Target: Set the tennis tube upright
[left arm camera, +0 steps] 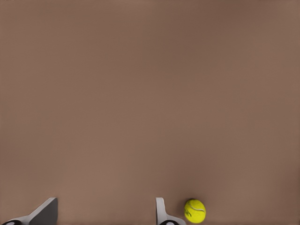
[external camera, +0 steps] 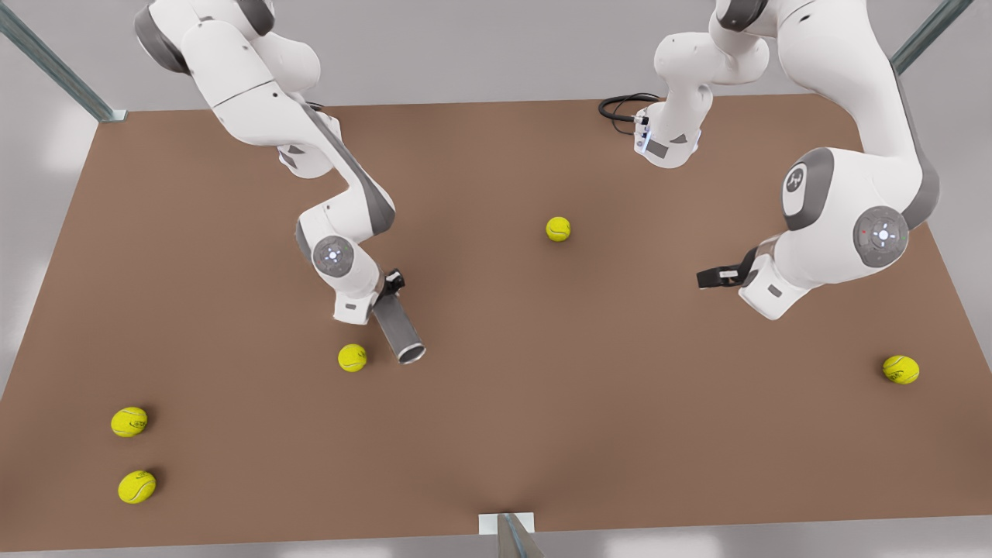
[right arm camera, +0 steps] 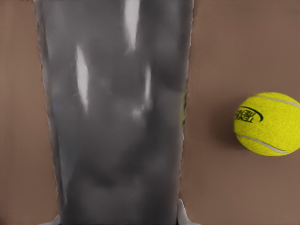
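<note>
Right gripper (external camera: 385, 293) was clamped around the tilted tennis tube (external camera: 399, 332), a tennis ball (external camera: 352, 357) lying just beside it. Left gripper (external camera: 709, 277) hung apart, fingers (left arm camera: 44, 212) spread wide and empty.

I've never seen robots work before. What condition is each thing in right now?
tennis tube: tilted, not upright, gripped by right gripper.
right gripper: jaws shut on the tube.
left gripper: jaws open, empty, above the table.
tennis balls: loose on the table.
</note>
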You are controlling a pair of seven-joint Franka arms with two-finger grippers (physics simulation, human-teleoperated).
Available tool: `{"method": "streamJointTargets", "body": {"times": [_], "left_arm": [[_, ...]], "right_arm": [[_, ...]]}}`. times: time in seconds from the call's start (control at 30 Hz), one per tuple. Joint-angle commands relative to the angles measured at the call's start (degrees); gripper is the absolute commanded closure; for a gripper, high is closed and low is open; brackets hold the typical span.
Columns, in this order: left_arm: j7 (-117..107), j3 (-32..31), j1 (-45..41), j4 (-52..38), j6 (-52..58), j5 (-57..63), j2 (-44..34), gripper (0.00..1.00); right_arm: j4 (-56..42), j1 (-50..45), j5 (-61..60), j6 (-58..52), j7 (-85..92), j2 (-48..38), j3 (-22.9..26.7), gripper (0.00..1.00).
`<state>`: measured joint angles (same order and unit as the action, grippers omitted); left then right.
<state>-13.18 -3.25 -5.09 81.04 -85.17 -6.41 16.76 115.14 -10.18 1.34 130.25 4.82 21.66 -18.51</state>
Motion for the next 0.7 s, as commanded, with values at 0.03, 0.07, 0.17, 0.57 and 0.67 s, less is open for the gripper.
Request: {"method": "streamJointTargets", "body": {"times": [0.03,0.07,0.17,0.57,0.67], "left_arm": [[0.0,0.0,0.0,0.0,0.0,0.0,0.0,0.01],[0.0,-0.1,0.0,-0.1,-0.1,0.0,0.2,0.01],[0.0,0.0,0.0,0.0,-0.9,0.0,0.3,0.01],[-0.1,-0.1,-0.1,0.1,-1.3,-0.1,1.2,0.01],[-0.2,-0.1,-0.2,0.1,-1.7,-0.1,1.4,0.01]], "right_arm": [[-3.9,-6.8,0.8,-1.6,-0.2,2.2,4.5,0.28],[-7.7,-12.4,0.9,-4.0,-0.2,4.0,8.3,0.28],[-15.6,-20.1,1.0,-5.1,-0.2,9.2,11.3,0.28],[-44.5,-37.5,15.4,-4.4,10.5,29.4,16.5,0.28],[-47.3,-37.5,18.3,-1.3,21.9,31.6,16.5,0.28]]}}
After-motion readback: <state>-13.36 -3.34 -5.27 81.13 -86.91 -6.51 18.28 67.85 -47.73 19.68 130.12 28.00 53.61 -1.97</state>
